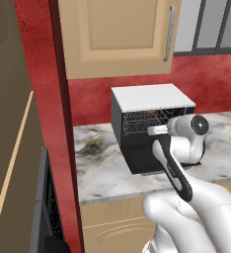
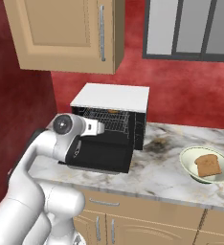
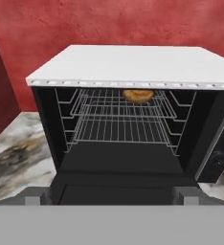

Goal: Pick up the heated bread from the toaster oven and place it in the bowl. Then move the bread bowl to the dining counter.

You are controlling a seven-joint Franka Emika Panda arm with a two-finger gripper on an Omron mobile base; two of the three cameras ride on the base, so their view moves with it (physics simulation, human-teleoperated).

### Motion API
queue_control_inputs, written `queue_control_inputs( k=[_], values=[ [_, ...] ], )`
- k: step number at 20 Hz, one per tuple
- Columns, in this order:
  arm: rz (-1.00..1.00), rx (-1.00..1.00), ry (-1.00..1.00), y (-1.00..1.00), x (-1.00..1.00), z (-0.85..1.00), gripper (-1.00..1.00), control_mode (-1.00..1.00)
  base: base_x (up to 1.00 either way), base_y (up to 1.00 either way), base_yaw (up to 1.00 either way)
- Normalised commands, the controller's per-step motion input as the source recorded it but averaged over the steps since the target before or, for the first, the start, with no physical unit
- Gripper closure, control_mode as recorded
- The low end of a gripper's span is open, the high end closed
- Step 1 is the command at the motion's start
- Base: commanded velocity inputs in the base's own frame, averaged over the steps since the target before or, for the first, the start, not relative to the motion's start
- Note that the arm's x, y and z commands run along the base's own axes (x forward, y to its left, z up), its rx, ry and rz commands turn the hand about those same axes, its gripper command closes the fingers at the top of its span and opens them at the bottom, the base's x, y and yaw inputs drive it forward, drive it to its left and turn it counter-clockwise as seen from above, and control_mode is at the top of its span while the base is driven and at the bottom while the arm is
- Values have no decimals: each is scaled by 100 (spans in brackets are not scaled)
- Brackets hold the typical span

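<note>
I hold the wide-open two-finger gripper (image 3: 112,195) before the boxy black toaster oven (image 3: 128,115) near the marble counter's (image 1: 100,168) left end, reach step underway; next I must drive in over the wire rack (image 3: 123,117) to the orange-brown bread (image 3: 137,95) at its back.

Looked like a home kitchen. Had a marble tabletop (image 2: 171,177) with tan cupboard doors (image 2: 133,225) below and a tan wall cupboard (image 2: 61,33) above. Held a black toaster oven (image 2: 111,127) with its door down, and a bowl (image 2: 188,165) with bread. Showed red walls (image 2: 190,91) and a window (image 2: 190,26).
</note>
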Motion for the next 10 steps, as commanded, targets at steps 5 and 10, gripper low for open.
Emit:
queue_control_inputs(
  k=[5, 10],
  values=[
    [0, 0, -3, 0, 30, 0, -100, -100, 0, 0, 0],
    [0, 0, -2, 0, 32, -3, -100, -100, 0, 0, 0]
  ],
)
